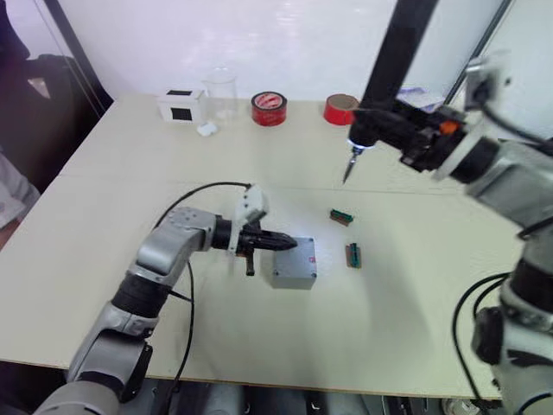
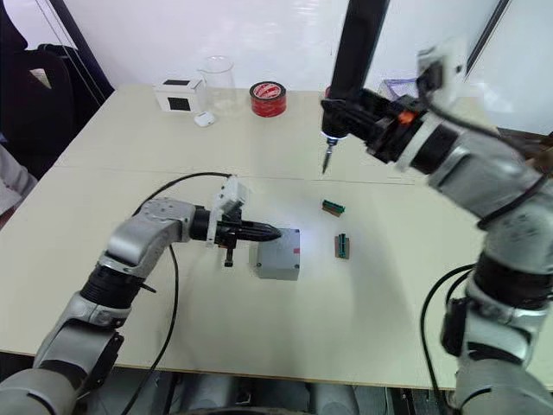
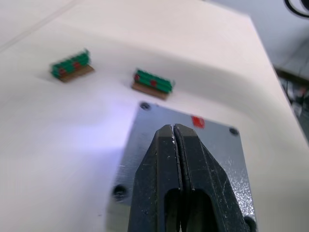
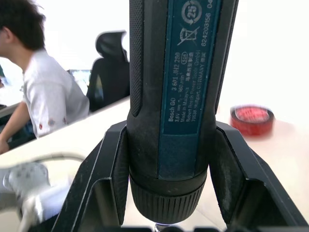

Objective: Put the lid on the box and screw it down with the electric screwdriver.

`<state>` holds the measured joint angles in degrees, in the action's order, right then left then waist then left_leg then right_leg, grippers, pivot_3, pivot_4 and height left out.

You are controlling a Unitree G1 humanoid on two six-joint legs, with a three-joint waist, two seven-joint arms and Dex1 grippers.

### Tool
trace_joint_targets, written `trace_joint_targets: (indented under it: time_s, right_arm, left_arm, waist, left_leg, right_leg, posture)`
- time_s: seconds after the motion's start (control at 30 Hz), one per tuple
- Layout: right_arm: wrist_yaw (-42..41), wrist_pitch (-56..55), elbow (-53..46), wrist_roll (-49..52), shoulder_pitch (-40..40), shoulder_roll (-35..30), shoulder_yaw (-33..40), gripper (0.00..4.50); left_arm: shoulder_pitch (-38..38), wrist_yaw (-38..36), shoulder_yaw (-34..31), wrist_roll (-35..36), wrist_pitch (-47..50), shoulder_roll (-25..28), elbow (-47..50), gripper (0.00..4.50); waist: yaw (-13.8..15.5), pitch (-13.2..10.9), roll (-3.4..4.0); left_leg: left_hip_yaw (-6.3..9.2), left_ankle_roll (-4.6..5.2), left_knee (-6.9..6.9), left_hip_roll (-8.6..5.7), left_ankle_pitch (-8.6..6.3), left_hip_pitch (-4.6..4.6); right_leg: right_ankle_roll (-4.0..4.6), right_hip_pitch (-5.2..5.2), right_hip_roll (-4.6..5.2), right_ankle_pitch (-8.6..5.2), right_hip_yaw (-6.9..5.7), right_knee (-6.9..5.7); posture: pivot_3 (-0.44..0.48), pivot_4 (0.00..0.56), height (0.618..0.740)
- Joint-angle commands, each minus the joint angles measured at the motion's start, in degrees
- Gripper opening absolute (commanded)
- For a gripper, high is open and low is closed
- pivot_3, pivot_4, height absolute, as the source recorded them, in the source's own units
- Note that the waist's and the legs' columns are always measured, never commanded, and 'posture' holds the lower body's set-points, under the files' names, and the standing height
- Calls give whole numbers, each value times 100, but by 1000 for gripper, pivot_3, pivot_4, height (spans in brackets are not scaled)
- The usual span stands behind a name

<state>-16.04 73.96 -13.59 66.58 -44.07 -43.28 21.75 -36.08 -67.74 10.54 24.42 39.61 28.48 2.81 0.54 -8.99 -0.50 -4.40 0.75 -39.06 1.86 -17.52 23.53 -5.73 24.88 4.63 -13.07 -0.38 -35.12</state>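
The left gripper (image 3: 174, 133), fingers pressed together, moves just above the flat grey square lid (image 3: 212, 150) covering the small grey box (image 1: 292, 275), while the right gripper (image 4: 166, 159) clamps the black pen-shaped electric screwdriver (image 1: 389, 69) upright, well above the beige table (image 1: 104, 225).

Open table (image 1: 406, 294) around the box (image 1: 294, 270); two green connectors (image 1: 352, 254) just beside it
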Motion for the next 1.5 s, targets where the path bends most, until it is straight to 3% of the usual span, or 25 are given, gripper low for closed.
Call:
trace_joint_targets:
  time_s: [0.03,0.17,0.3,0.73,0.8,0.97,1.1,1.33,1.5]
  right_arm:
    - [101,1198,634,-9,20,-733,16,1753]
    - [48,1854,1378,312,629,-1576,-486,1753]
    - [35,1854,2001,426,963,-2014,-1032,1753]
    - [-295,1854,3038,-746,489,-1969,-2062,1753]
    - [-412,1811,3084,-1034,506,-1908,-2149,2763]
    - [-733,1726,3007,-1516,485,-1799,-2197,4467]
    - [-1082,1214,2695,-1963,540,-1943,-2298,4467]
    - [-2315,99,1240,-1663,965,-2198,-990,4467]
    - [-3211,-417,-970,-715,2991,-1513,540,4467]
  left_arm:
    - [86,-290,-230,370,220,519,860,0]
    - [347,-486,-155,522,264,1064,1643,0]
    - [626,-404,-18,538,211,1218,2124,0]
    - [941,150,15,747,444,1218,2522,0]
    - [967,158,-19,770,453,1292,2485,0]
    - [985,128,-97,789,402,1463,2247,0]
    - [1039,92,-259,822,350,1589,1957,0]
    - [1466,407,-1213,1247,751,1862,1734,0]
    - [2444,729,-1912,1677,1315,2122,2175,0]
  waist:
    - [3,-15,14]
    - [13,-37,21]
    - [-4,-42,21]
    - [-125,-44,18]
    - [-121,-44,18]
    - [-113,-43,18]
    - [-118,-43,17]
    - [-124,-44,18]
    - [-95,-42,2]
  left_leg:
    - [-3,1,0,-2,0,1]
    - [-13,5,-1,-8,-3,6]
    - [-20,6,-9,-16,-4,8]
    - [-17,2,-14,-12,-1,-2]
    - [-16,1,-14,-12,-1,-2]
    - [-16,1,-15,-12,-1,-2]
    - [-17,1,-16,-13,0,-2]
    - [-16,1,-13,-8,0,-3]
    - [0,0,-8,-2,-1,-9]
  right_leg:
    - [0,1,4,0,1,2]
    - [16,5,13,-9,12,8]
    - [18,5,13,-10,21,11]
    - [-2,5,-5,-1,24,0]
    - [-3,4,-5,-1,24,0]
    - [-3,1,-5,-1,24,0]
    - [-2,0,-4,-1,23,1]
    - [-9,6,-6,0,22,-6]
    - [-20,-8,-7,-6,10,-9]
  posture:
    - [0,150,740]
    - [0,150,740]
    - [0,150,740]
    - [0,150,740]
    - [0,150,740]
    - [0,150,740]
    - [0,150,740]
    - [0,150,740]
    - [0,150,740]
